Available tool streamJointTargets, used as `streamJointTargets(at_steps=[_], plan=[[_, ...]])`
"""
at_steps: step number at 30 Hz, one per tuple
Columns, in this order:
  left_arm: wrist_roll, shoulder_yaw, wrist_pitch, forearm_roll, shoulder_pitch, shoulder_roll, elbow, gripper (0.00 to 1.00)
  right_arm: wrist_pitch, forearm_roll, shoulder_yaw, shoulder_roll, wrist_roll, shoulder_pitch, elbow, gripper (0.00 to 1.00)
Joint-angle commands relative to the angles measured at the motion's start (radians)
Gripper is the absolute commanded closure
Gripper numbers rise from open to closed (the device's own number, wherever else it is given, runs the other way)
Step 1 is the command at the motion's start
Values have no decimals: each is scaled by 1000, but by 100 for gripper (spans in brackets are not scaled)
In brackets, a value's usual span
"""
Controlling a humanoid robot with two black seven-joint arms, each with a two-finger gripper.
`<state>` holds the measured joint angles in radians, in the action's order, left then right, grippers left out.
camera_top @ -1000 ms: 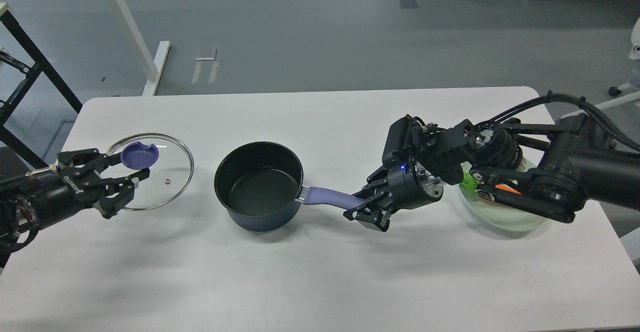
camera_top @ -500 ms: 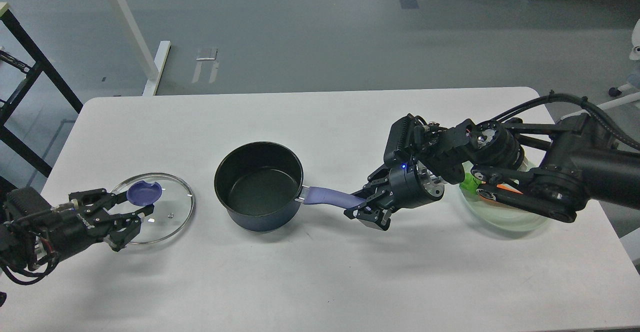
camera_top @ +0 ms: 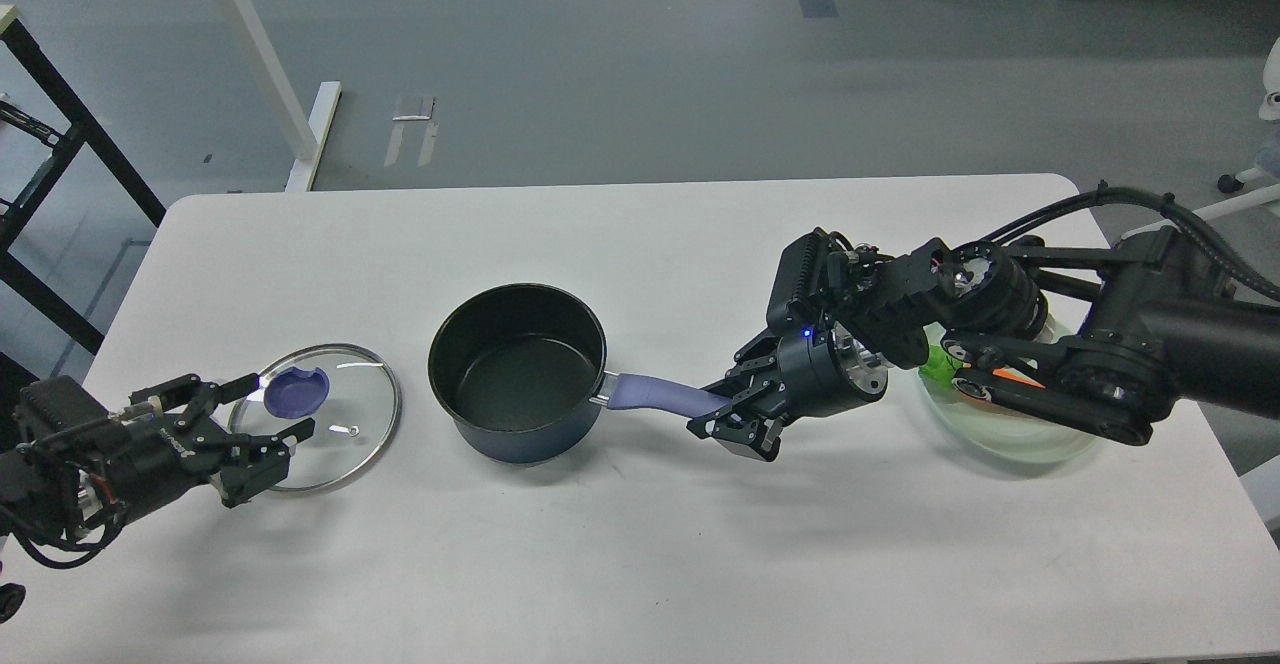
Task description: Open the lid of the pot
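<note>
Black linkwork at the far left belonged to the left gripper [camera_top: 265,412], its arm cut off by the frame's edge; its two fingers stood spread apart, one on each side of the knob [camera_top: 294,390] without clearly touching it, so the claw was open and held nothing. Beneath it the lid [camera_top: 335,422] lay flat on the white table [camera_top: 640,564], just beside the pot and apart from it, its near-left rim hidden under the fingers. At centre the pot [camera_top: 518,372] sat uncovered, its black inside bare, its purple handle [camera_top: 655,396] running rightward. The handle's end vanished between the dark fingers of the right gripper [camera_top: 722,414], which appeared closed around it, though the actual contact was hard to make out against the black metal. Farther right, the bulky right arm covered most of a pale green plate [camera_top: 1020,439]; only slivers of something orange and green showed through the gaps, too little to tell their shape.
</note>
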<state>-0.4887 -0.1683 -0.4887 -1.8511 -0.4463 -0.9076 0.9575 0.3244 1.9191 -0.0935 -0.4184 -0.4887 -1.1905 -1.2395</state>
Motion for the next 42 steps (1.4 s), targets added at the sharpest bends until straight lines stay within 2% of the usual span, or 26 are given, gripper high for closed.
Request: streamJointTargets(at_steps=[1,6,9,11,14,17,20,23,26,33,37,42], plan=[[0,-2,0,12,-5,-14,15,1,-1,0,0,0,0,0,2,63],[0,-5,1,198,-29,-99,131,1,-1,0,0,0,0,0,0,60],[0,-19,149,450,-92,-139,191,1,-1,0,0,0,0,0,0,58],[0,-17,244,655,-149,-152,207,1,-1,0,0,0,0,0,0,48],[0,-17,363,895,-218,-168,205,1,-1,-3,0,0,0,0,0,41],[0,-19,473,1100,-261,-172,205,1,-1,-9,0,-2,0,0,0,29],[0,-20,562,1246,-273,-178,204,1,-2,-31,6,-6,0,0,0,2],[0,-25,608,1328,-278,-183,204,1,-2,-101,12,-28,0,-6,-2,2],[0,-33,651,1463,-282,-183,201,1,-2,-308,43,-91,0,-49,-8,2],[0,-36,671,1656,-281,-175,201,1,-21,-875,188,-244,0,-20,3,2],[0,-37,671,1675,-279,-139,193,1,-132,-1239,231,-272,0,77,9,2],[0,-36,674,1742,-265,-87,190,1,-243,-1523,313,-266,0,233,37,1]])
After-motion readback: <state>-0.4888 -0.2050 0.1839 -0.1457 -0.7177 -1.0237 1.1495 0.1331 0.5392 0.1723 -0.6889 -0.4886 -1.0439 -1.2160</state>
